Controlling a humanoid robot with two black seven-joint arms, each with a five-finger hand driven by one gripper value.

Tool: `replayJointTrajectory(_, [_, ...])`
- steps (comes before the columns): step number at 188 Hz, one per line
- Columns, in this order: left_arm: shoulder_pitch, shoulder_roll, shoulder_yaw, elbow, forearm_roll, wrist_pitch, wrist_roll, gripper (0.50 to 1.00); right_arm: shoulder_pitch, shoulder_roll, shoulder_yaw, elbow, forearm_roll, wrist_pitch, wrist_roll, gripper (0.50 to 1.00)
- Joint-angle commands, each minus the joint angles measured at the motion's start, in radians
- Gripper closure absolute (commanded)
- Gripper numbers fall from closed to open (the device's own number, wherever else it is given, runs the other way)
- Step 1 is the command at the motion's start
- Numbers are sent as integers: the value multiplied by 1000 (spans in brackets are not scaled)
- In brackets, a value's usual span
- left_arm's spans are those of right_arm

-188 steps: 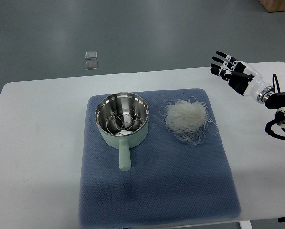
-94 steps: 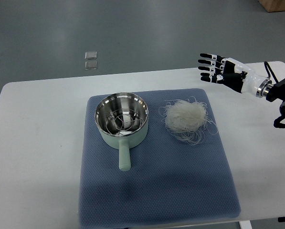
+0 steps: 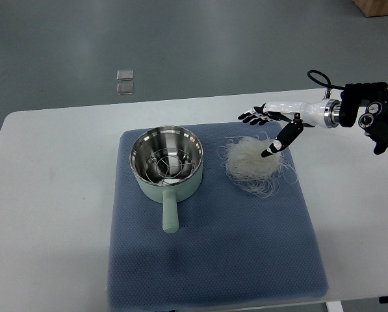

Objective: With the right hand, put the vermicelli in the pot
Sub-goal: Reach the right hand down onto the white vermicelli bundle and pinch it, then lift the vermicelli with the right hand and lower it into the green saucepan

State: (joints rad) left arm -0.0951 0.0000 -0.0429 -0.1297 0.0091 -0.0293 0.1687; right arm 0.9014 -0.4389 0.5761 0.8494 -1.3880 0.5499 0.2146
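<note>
**Right hand spread above vermicelli; pot empty of noodles**

Observed on a white table [image 3: 51,195]: a blue mat [image 3: 213,253] lying flat, carrying both task items.

Pot [image 3: 167,162]: pale green body, steel interior, standing upright on the left half of the mat, handle pointing toward the near edge. A wire rack visible in the bottom. No noodles inside.

Vermicelli [image 3: 252,159]: a loose white nest lying on the mat just right of the pot, apart from it, with stray strands trailing toward the near right side.

Right hand [image 3: 271,127]: entering from the picture's right edge, positioned over the far right part of the nest. Fingers [image 3: 249,117] spread and extended leftward past the far edge of the noodles; thumb [image 3: 281,140] angled down toward the top of the nest. Nothing pinched or held. Contact between thumb tip and strands cannot be confirmed.

Two small clear squares [image 3: 123,81] noted on the grey floor beyond the table.
</note>
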Motion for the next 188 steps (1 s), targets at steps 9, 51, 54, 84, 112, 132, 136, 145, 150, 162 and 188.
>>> replayJointTrajectory(9, [0, 0, 0, -1, 0, 0, 0, 500, -1, 2, -38, -1, -106, -34, 0, 579])
replayJointTrajectory(51, [-2, 0, 1, -1, 2, 0, 0, 500, -2, 32, -97, -3, -137, -110, 0, 617])
replayJointTrajectory(54, [-2, 0, 1, -1, 0, 0, 0, 500, -2, 32, -102, -3, -137, -113, 0, 619])
replayJointTrajectory(84, [-2, 0, 3, -1, 2, 0, -1, 500, -2, 52, -145, -18, -148, -151, 0, 679])
replayJointTrajectory(112, [-2, 0, 3, -1, 2, 0, -1, 500, -4, 66, -156, -35, -212, -162, -1, 1000])
replayJointTrajectory(132, [-2, 0, 3, -1, 2, 0, -1, 500, -1, 65, -142, -39, -210, -165, -3, 1000])
replayJointTrajectory(136, [-2, 0, 3, -1, 2, 0, -1, 500, -1, 65, -142, -39, -210, -165, -3, 1000])
replayJointTrajectory(145, [-2, 0, 3, -1, 2, 0, 0, 500, 11, 60, -134, -38, -197, -171, -1, 1000])
replayJointTrajectory(150, [-2, 0, 3, -1, 2, 0, 0, 500, 30, 54, -133, -35, -190, -182, -1, 1000])
replayJointTrajectory(162, [-2, 0, 3, -1, 2, 0, 0, 500, 59, 46, -117, -30, -151, -191, 0, 1000])
replayJointTrajectory(188, [-2, 0, 3, -1, 2, 0, -1, 500, 131, 45, -76, -27, -16, -179, -3, 1000])
